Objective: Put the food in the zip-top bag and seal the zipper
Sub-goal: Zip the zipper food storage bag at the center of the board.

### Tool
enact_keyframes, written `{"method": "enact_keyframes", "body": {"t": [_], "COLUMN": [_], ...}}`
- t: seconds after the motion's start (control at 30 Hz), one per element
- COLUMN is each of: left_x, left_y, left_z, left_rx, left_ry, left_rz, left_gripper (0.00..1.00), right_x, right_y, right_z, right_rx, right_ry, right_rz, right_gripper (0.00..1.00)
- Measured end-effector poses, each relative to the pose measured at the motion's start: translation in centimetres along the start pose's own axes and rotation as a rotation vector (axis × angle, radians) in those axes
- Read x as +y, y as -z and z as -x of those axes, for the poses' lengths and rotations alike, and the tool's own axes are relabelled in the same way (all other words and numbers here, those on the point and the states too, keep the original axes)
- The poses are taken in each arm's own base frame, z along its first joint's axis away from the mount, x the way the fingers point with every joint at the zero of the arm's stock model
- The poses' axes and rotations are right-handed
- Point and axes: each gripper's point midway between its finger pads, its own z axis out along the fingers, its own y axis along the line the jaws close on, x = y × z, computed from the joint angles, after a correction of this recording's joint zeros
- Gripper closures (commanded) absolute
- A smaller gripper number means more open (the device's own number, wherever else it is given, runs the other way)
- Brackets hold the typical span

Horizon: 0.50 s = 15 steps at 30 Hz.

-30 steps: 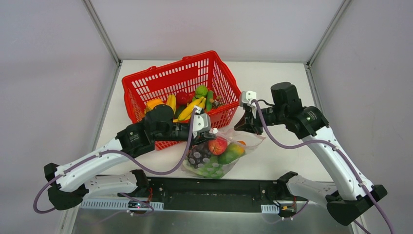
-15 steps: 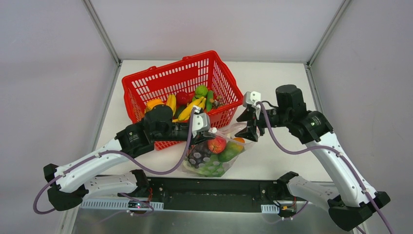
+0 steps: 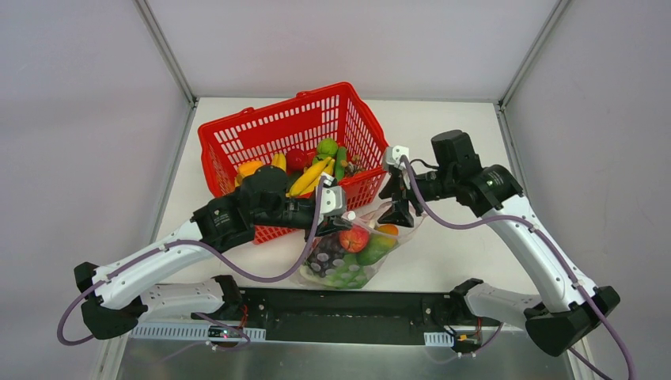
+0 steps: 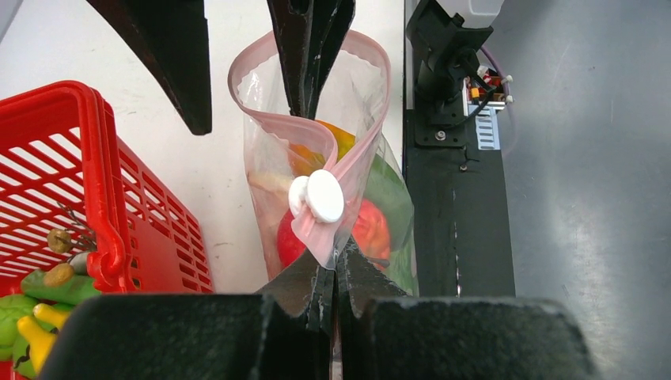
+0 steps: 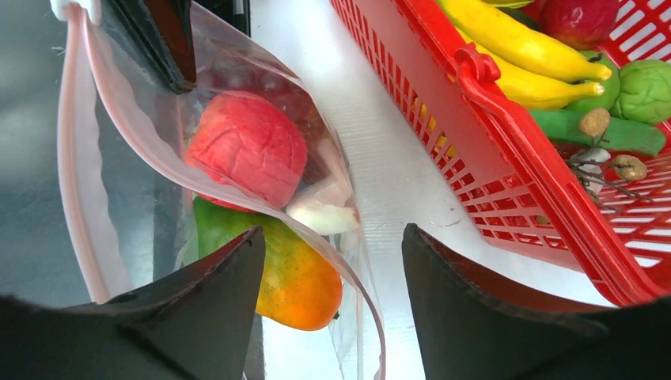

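The zip-top bag [image 3: 348, 255] lies in front of the basket with a red apple [image 5: 249, 146], an orange-green fruit [image 5: 301, 277], white garlic [image 5: 320, 214], purple grapes [image 3: 324, 252] and green lettuce [image 3: 342, 274] inside. Its pink zipper [image 4: 273, 123] gapes in a loop, with a white slider [image 4: 316, 196] at the near end. My left gripper [image 4: 336, 265] is shut on the zipper's end just behind that slider. My right gripper [image 5: 331, 231] is open at the far end of the mouth, and one pink edge passes between its fingers [image 4: 178, 63].
The red mesh basket [image 3: 269, 131] stands behind the bag, its wall close to both grippers. It holds yellow bananas [image 5: 522, 43], a green cucumber [image 5: 570, 131] and other toy food. A black rail [image 4: 459, 206] runs along the table's near edge.
The right gripper has opened and let go of the bag's far end. It has stayed at about the same spot over the mouth. The bag's mouth has gone slack. The left gripper keeps its hold.
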Motion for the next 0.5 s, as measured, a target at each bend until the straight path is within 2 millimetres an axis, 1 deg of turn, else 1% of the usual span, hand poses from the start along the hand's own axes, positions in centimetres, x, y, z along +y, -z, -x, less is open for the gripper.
{"method": "enact_keyframes", "body": {"t": [0.17, 0.2, 0.23, 0.3, 0.33, 0.4, 0.5], "left_x": [0.1, 0.1, 0.1, 0.2, 0.3, 0.7, 1.4], "left_y": [0.0, 0.0, 0.0, 0.1, 0.1, 0.2, 0.6], "left_z": [0.1, 0.0, 0.0, 0.0, -0.1, -0.1, -0.4], "left_rx": [-0.001, 0.001, 0.002, 0.005, 0.006, 0.0, -0.023], "left_ry": [-0.011, -0.012, -0.012, -0.012, -0.012, -0.013, -0.01], "left_rz": [0.001, 0.001, 0.002, 0.01, 0.018, 0.041, 0.096], "left_gripper": [1.0, 1.0, 1.0, 1.0, 1.0, 1.0, 1.0], "right_x": [0.2, 0.2, 0.1, -0.1, -0.2, -0.3, 0.0], "right_y": [0.0, 0.0, 0.0, 0.2, 0.3, 0.6, 1.3], "right_z": [-0.1, 0.0, 0.0, 0.0, 0.1, 0.5, 0.9], "right_rx": [0.011, 0.012, 0.013, 0.013, 0.01, -0.007, -0.031], "right_ry": [-0.002, -0.002, -0.003, -0.01, -0.009, -0.004, -0.006], "right_rz": [0.025, 0.024, 0.02, 0.001, -0.013, -0.042, -0.08], "right_gripper": [0.63, 0.67, 0.73, 0.91, 0.95, 0.99, 1.0]}}
